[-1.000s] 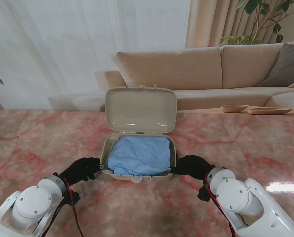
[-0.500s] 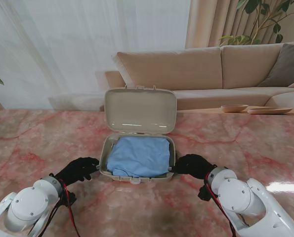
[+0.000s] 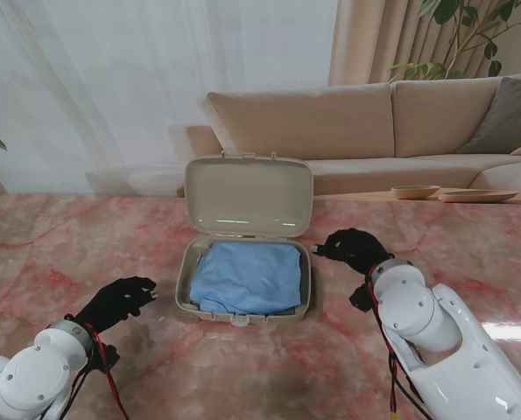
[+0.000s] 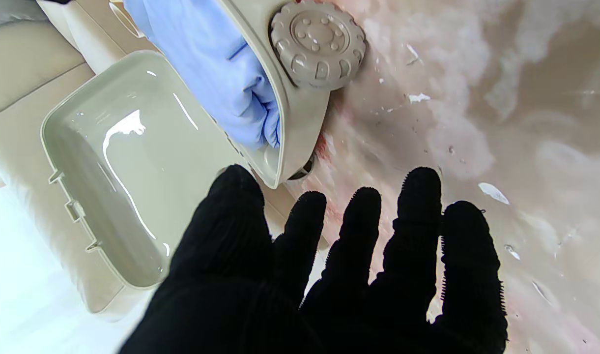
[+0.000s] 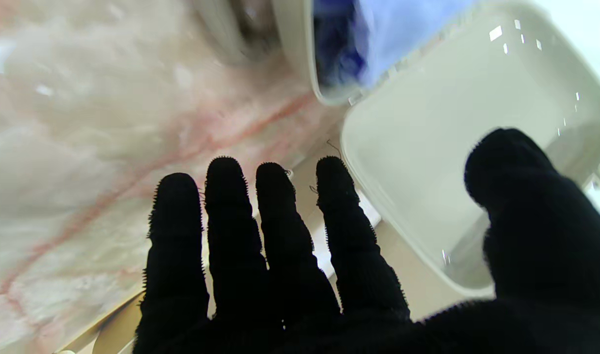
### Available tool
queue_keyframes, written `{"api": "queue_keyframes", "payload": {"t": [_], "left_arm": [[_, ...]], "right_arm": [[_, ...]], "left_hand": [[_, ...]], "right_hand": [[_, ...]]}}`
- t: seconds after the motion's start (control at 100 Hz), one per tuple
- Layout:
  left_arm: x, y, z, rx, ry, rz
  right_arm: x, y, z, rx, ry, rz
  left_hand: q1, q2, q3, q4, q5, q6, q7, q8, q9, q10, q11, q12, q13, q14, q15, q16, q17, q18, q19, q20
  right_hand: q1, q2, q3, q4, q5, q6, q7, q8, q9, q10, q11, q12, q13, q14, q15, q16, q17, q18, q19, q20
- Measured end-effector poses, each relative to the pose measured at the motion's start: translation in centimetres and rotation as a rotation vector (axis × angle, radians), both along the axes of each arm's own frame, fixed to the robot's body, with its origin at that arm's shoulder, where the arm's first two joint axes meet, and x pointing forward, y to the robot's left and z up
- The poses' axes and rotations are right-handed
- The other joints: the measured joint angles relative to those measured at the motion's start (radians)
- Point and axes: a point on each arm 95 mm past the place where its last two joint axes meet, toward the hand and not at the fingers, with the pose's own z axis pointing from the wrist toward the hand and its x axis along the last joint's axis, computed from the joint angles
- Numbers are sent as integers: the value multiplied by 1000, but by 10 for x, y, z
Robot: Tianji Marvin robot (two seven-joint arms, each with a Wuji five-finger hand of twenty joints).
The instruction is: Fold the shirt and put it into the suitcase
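A beige suitcase (image 3: 244, 312) lies open at the table's middle, its lid (image 3: 249, 195) standing upright on the far side. The folded light-blue shirt (image 3: 247, 276) fills its tray and also shows as blue cloth (image 4: 221, 73) in the left wrist view and blurred blue cloth (image 5: 373, 34) in the right wrist view. My left hand (image 3: 117, 301) hovers open to the left of the case, apart from it. My right hand (image 3: 355, 248) is open at the case's far right corner, raised beside the lid (image 5: 467, 147), holding nothing.
A round wheel (image 4: 318, 44) shows on the suitcase's side. The pink marble table (image 3: 59, 254) spreads on both sides. A beige sofa (image 3: 374, 122) and a low table with wooden trays (image 3: 453, 193) stand beyond the far edge.
Both hands left the suitcase's near corners. The left hand drew back toward me and to the left. The right hand rose and moved away from me toward the lid's right side.
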Motion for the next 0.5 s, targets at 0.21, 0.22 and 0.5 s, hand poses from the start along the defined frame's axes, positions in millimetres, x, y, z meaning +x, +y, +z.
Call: {"api": "queue_keyframes", "payload": {"t": [0.21,0.22,0.5], "left_arm": [[0,2,3,-2,-35,26],[0,2,3,-2,-36,28],[3,-1,0,-18,-47,49]], "right_arm": [[42,0,12,111,-70,-119],[43,0,13,109,-73,-125],[76,4,26,92,-111,-188]], "left_hand": [[0,0,0,0,0,0,0,0,0,-1,0,0,0,0,0,0,0,0,0,0],[0,0,0,0,0,0,0,0,0,-1,0,0,0,0,0,0,0,0,0,0],[0,0,0,0,0,0,0,0,0,-2,-10,0,-21,0,0,-8,-13,12,-16,0]], "right_hand": [[6,-130,171,0,-169,-13,-18,2,-198,-14,16,1,-64,-11,-10,0,-40,-1,2,12],[6,-130,174,0,-173,-13,-19,2,-200,-14,10,1,-64,-12,-10,0,-40,-1,2,12],[27,-194,261,0,-207,-24,-26,2,-294,-14,22,-27,-127,-53,-19,0,-77,-15,-14,13]]}}
